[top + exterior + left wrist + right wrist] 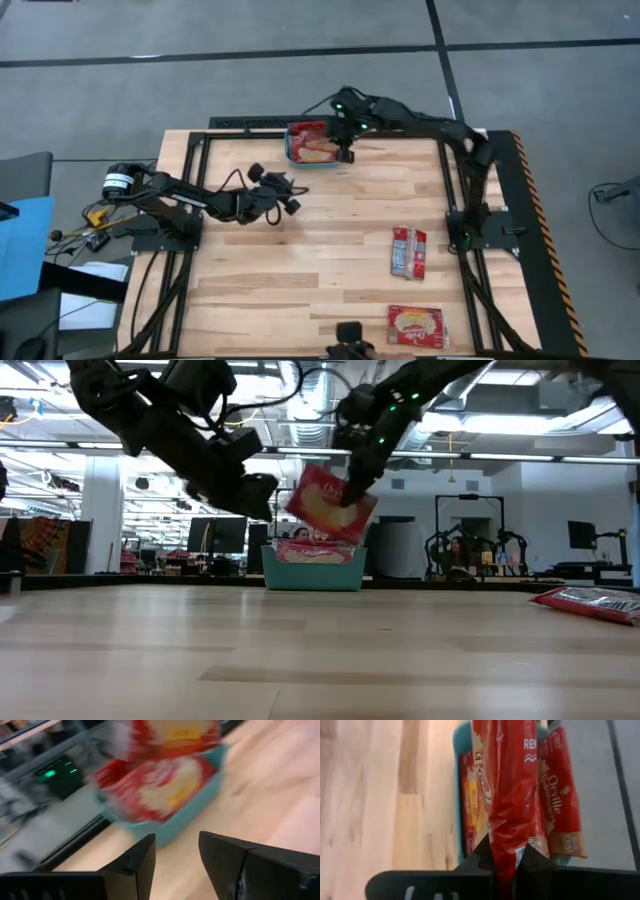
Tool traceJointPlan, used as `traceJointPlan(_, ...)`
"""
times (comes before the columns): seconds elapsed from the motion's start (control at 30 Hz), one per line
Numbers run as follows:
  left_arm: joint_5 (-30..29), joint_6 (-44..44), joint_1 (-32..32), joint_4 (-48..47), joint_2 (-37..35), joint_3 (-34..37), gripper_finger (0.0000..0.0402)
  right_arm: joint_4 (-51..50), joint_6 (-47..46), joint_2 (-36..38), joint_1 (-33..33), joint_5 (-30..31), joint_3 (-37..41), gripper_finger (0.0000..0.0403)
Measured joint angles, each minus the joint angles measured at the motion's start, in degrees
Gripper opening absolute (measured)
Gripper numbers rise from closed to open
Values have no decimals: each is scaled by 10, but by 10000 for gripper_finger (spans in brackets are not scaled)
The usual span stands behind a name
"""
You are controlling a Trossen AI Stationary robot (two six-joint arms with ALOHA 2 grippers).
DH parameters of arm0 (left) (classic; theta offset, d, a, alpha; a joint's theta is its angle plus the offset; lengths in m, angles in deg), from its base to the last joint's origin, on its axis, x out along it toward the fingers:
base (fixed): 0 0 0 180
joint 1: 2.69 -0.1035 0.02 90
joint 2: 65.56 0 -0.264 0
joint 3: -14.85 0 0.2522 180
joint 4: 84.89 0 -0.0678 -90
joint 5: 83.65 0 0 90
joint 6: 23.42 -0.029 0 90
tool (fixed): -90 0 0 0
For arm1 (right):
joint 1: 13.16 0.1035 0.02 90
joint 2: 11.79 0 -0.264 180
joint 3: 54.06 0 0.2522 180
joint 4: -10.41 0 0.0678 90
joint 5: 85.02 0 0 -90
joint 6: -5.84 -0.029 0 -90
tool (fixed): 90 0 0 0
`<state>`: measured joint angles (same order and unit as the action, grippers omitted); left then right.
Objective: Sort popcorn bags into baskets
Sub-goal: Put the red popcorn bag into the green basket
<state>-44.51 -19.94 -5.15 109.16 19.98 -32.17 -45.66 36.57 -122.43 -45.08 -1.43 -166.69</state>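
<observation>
The teal basket (294,152) (314,570) stands at the table's far edge with several red popcorn bags in it (160,790); one of them (560,805) leans over its rim. My right gripper (345,152) (506,857) hangs just above the basket's right side, shut on another red bag (328,505) (506,780). My left gripper (287,195) (176,855) is open and empty, left of centre and near side of the basket. Two more bags lie flat on the table's right part (408,252) (415,325). My right gripper pinches the red bag between its two fingers by one crumpled end (506,842), slanting down from above and the table's right. The bag is lifted, tilted in the hold, and reaches away from the fingers over the basket; its lower edge (335,538) hangs just above the basket's contents.
A black frame (250,122) runs along the table's far edge behind the basket, and more rails run down both sides. Bare wood (300,260) lies in the table's middle and near left. Another dark object (348,335) sits at the near edge.
</observation>
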Motion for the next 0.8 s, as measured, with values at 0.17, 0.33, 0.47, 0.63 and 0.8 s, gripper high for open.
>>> traceJointPlan(0.17,-25,39,-9,-113,-58,0,142,-59,49,-71,2,5,-104,30)
traceJointPlan(0.33,-45,60,-25,-200,-129,0,142,-105,74,-142,4,4,-179,30)
traceJointPlan(0.47,-49,61,-30,-237,-170,0,142,-173,88,-187,7,3,-227,30)
traceJointPlan(0.63,-47,58,-30,-249,-185,0,142,-216,88,-228,7,0,-268,30)
traceJointPlan(0.8,-45,66,-30,-256,-184,0,142,-217,82,-256,7,0,-297,42)
